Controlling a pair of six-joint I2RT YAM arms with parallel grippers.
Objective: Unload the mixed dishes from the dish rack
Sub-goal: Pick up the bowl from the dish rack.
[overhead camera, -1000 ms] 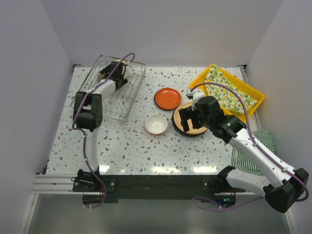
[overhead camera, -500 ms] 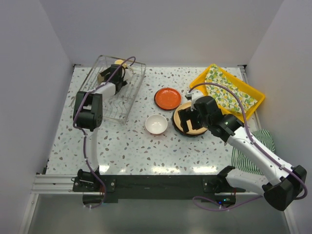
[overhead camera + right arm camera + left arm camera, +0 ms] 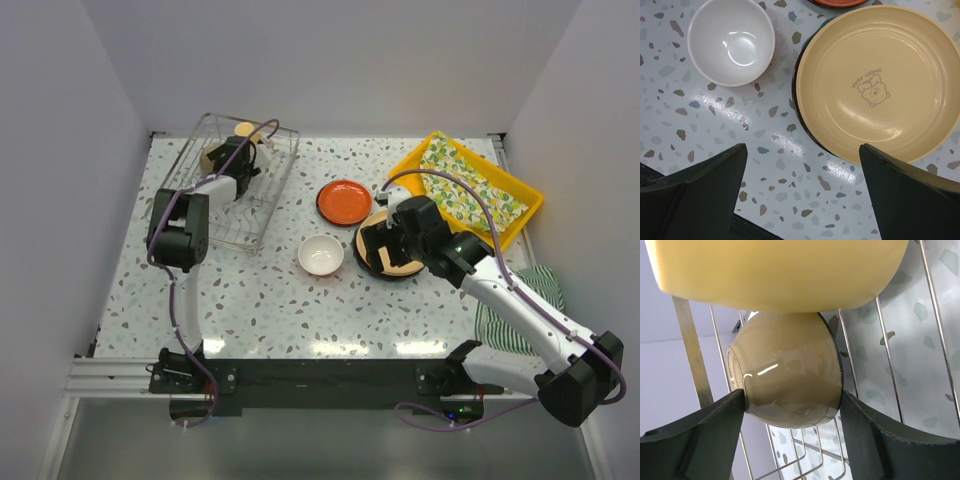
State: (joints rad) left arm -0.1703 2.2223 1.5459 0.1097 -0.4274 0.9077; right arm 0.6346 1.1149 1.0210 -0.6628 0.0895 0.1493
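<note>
In the left wrist view my left gripper [image 3: 792, 402] is shut on a glossy cream mug [image 3: 785, 365] that lies on its side inside the dish rack [image 3: 690, 350]; both fingers press its sides and its handle is hidden. A tan-yellow dish [image 3: 780, 270] sits just beyond it. From above, the left gripper [image 3: 238, 160] is at the far end of the wire rack [image 3: 225, 228]. My right gripper [image 3: 802, 165] is open and empty, above the dark brown plate with cream face [image 3: 875, 80]. It also shows in the top view [image 3: 385, 243].
A white bowl [image 3: 731, 40] and an orange plate [image 3: 344, 202] lie on the table left of and behind the brown plate. A yellow tray with lemon-print cloth [image 3: 530, 205] stands at the far right. A green striped cloth [image 3: 510, 310] lies at the right edge.
My left gripper has closed on the mug in the rack. My right gripper has come down slightly over the brown plate.
</note>
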